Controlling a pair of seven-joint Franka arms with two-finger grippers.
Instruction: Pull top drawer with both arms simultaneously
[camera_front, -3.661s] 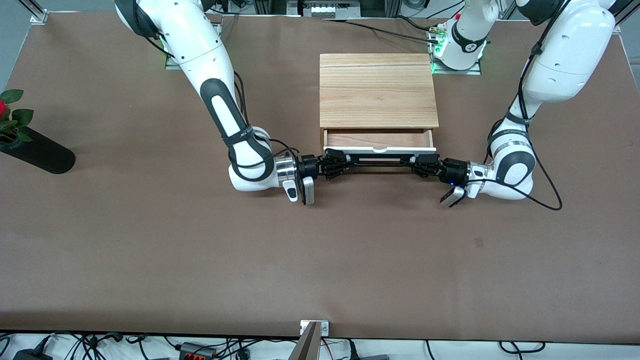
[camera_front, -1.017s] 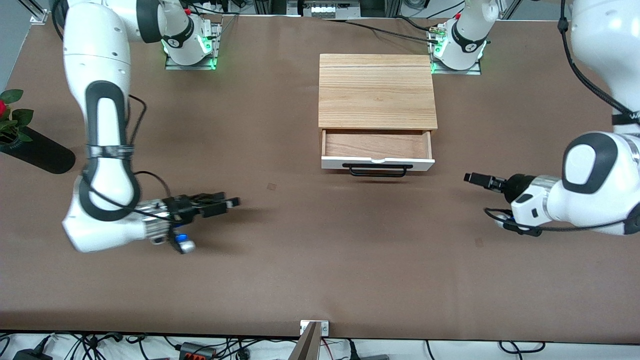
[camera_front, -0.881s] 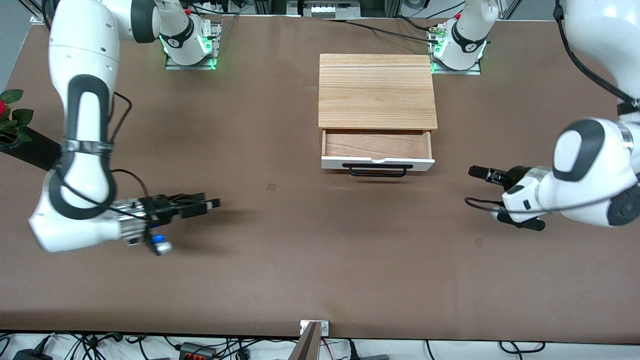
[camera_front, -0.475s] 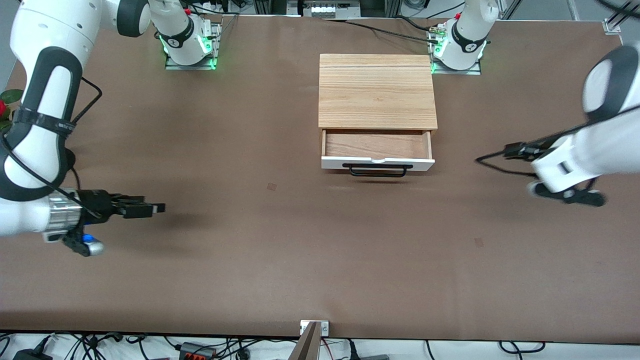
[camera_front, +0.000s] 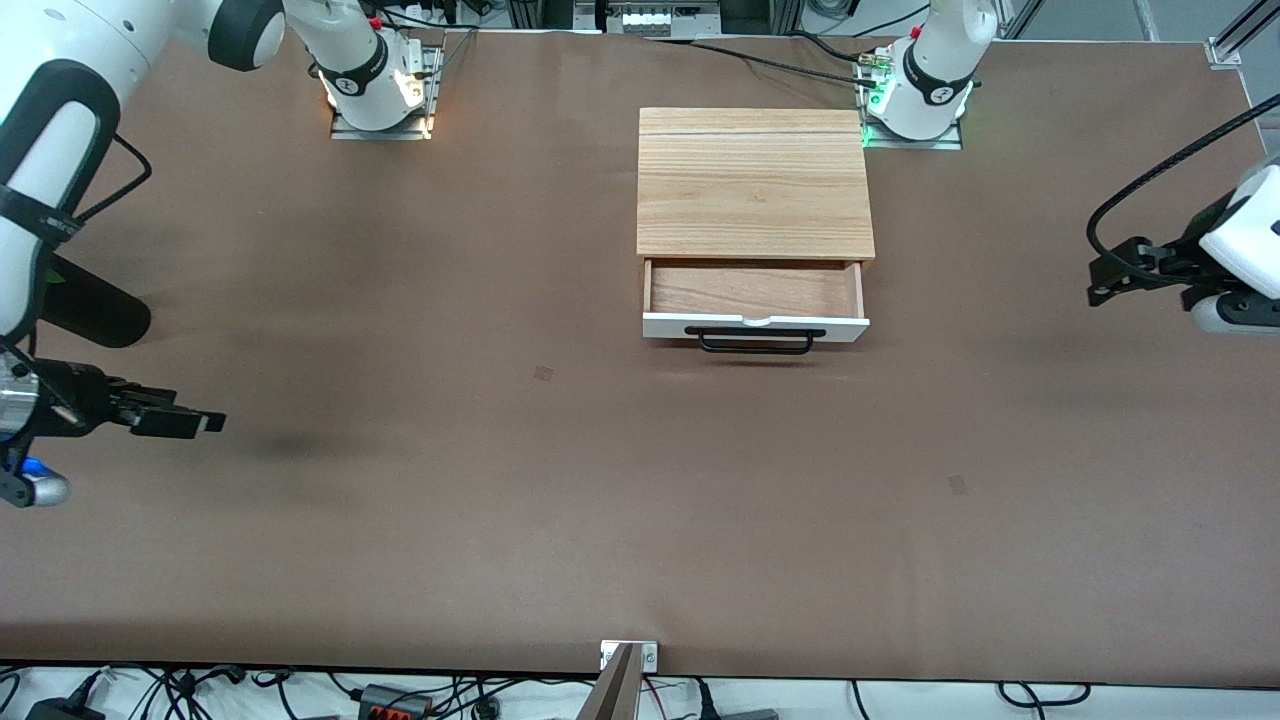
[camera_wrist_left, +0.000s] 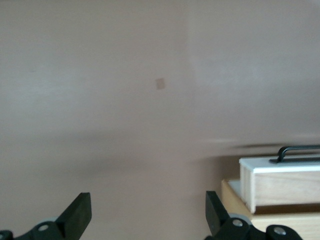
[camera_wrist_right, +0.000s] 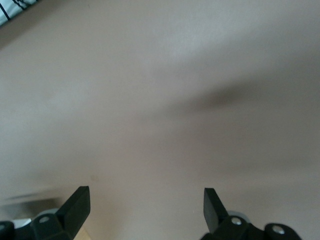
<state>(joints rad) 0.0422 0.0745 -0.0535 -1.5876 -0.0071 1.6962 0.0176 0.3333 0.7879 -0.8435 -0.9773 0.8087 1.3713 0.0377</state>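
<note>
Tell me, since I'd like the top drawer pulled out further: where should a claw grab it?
Probably the black bar handle on the top drawer front, approached from the front-camera side: it stands off the white panel, leaving a gap for fingers.

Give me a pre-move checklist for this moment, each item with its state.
1. top drawer pulled out of the cabinet: ok.
2. handle free of both claws: ok.
3. left claw open, over the table's left-arm end: ok.
4. right claw open, over the right-arm end: ok.
5. Drawer inside empty: ok.
6. Drawer at its full travel: cannot tell.
</note>
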